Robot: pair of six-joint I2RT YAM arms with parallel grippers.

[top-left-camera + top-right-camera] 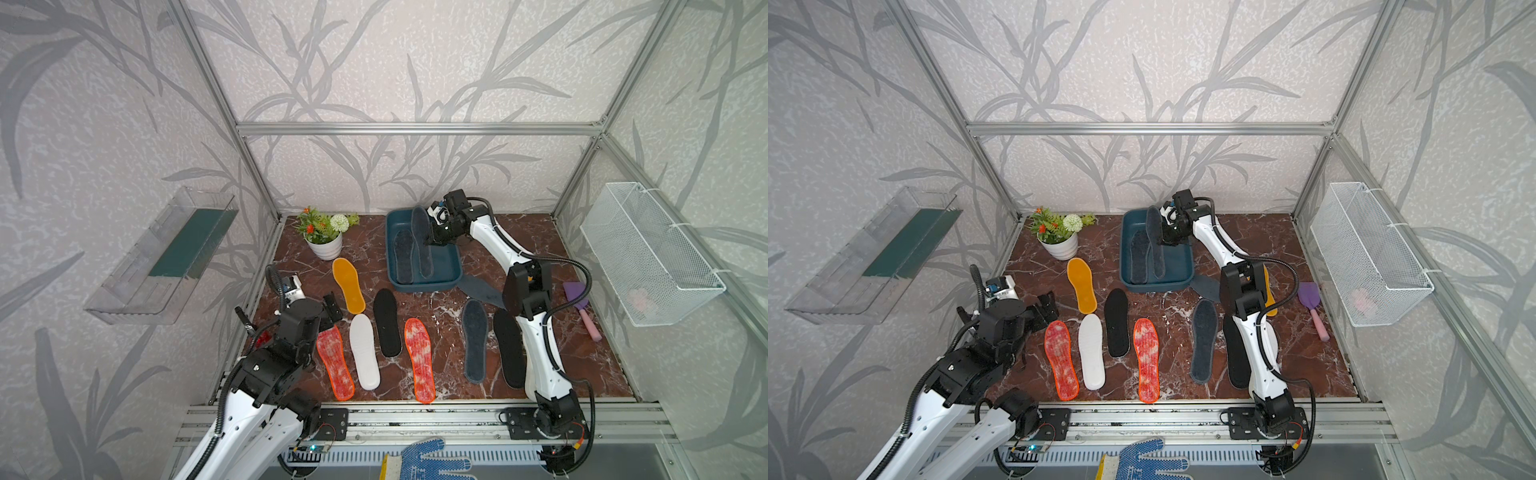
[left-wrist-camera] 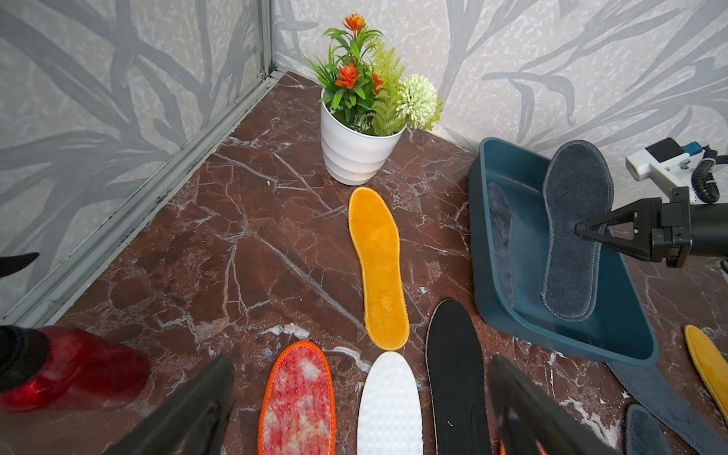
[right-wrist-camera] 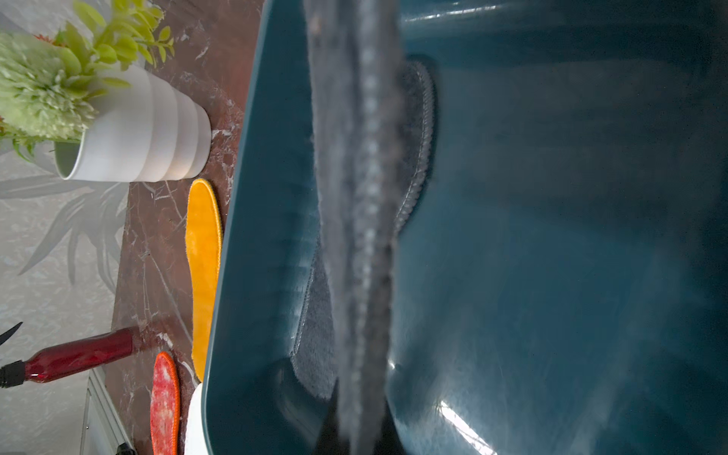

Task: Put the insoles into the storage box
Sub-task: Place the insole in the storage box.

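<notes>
Barely begun: has one grey insole (image 1: 403, 257) flat in box (image 1: 451, 266), clamps second insole (image 1: 419, 226) tilted into it with right gripper (image 1: 430, 241), holds left gripper (image 2: 360, 360) wide apart and empty. Leaves yellow (image 1: 349, 286), white (image 1: 364, 351), black (image 1: 387, 323), red (image 1: 335, 362) and further grey insoles (image 1: 475, 340) on table (image 1: 436, 307).

Teal storage box (image 1: 445, 262); dark grey insole (image 1: 421, 235); mustard insole (image 1: 349, 286); mottled red-orange insole (image 1: 419, 359); brown marble tabletop (image 1: 436, 312).

Leaf-patterned walls (image 1: 374, 62) enclose a red-brown marble floor (image 1: 434, 307).
</notes>
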